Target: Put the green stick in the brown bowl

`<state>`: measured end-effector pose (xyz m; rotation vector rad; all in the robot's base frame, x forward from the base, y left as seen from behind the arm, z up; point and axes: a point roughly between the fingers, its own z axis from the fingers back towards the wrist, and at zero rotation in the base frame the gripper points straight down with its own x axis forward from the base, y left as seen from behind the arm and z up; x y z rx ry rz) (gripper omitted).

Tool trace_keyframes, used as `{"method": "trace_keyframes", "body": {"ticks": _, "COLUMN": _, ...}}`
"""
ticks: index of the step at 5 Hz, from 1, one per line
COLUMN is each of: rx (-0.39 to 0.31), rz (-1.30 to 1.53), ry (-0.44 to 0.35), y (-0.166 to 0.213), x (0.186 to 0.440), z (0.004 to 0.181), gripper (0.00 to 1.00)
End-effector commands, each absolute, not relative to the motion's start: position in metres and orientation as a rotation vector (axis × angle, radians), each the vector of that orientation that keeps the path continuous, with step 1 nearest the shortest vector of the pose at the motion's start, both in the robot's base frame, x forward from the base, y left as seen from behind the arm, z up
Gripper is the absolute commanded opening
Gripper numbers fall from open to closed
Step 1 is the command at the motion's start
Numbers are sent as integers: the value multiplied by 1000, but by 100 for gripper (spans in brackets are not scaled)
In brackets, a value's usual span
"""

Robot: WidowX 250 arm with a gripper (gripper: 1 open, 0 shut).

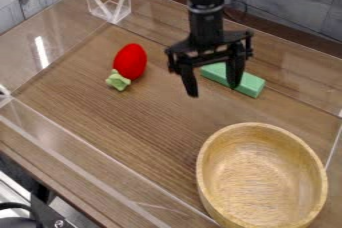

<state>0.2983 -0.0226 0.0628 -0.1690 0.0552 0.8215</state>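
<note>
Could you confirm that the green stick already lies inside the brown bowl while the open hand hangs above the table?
Not quite: in the camera view the green stick lies on the table, outside the brown bowl, which holds nothing. The hand is indeed open above the table.

We see our single arm reaching straight down from above, its black gripper (pixel 214 76) pointing at the table with the jaws spread wide, clasping nothing.

strawberry toy (pixel 130 60) left of green stick (pixel 247 81), brown bowl (pixel 262 177) in front
</note>
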Motion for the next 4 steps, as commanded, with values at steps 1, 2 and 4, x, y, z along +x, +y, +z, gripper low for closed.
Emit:
{"method": "trace_keyframes", "body": {"ticks": 1, "rx": -238, "rz": 1033, "ry": -49, "y": -16, "x": 318, "z": 88, "gripper": 100}}
{"method": "trace_keyframes", "body": {"ticks": 2, "rx": -259, "rz": 1182, "ry": -75, "y": -9, "x": 331, "z": 90, "gripper": 100}}
{"method": "trace_keyframes", "body": {"ticks": 4, "rx": -266, "rz": 1432, "ry": -158, "y": -9, "x": 349, "z": 91, "gripper": 100}}
